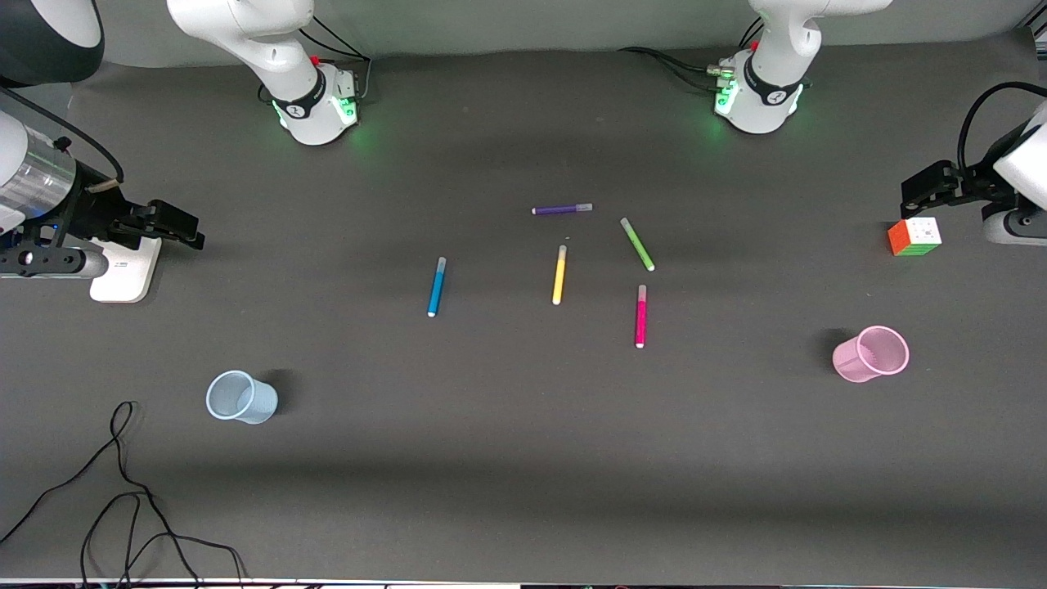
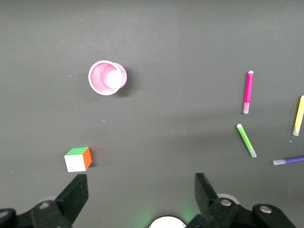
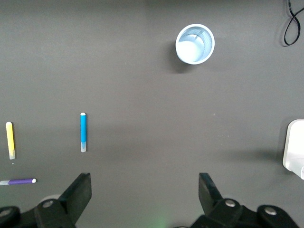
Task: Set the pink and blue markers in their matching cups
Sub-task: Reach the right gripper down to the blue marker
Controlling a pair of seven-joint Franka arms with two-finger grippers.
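The blue marker (image 1: 436, 286) and the pink marker (image 1: 640, 316) lie flat mid-table; they also show in the right wrist view (image 3: 83, 132) and the left wrist view (image 2: 248, 92). The light blue cup (image 1: 240, 397) (image 3: 194, 43) stands upright toward the right arm's end. The light pink cup (image 1: 872, 353) (image 2: 107, 77) stands upright toward the left arm's end. My right gripper (image 1: 176, 225) (image 3: 145, 190) is open and empty, up over its table end. My left gripper (image 1: 920, 186) (image 2: 140, 190) is open and empty, up beside the cube.
A purple pen (image 1: 562, 209), a yellow pen (image 1: 559, 275) and a green pen (image 1: 637, 244) lie among the markers. A colour cube (image 1: 914, 236) sits by the left gripper. A white block (image 1: 127, 270) lies under the right gripper. A black cable (image 1: 123, 491) trails near the blue cup.
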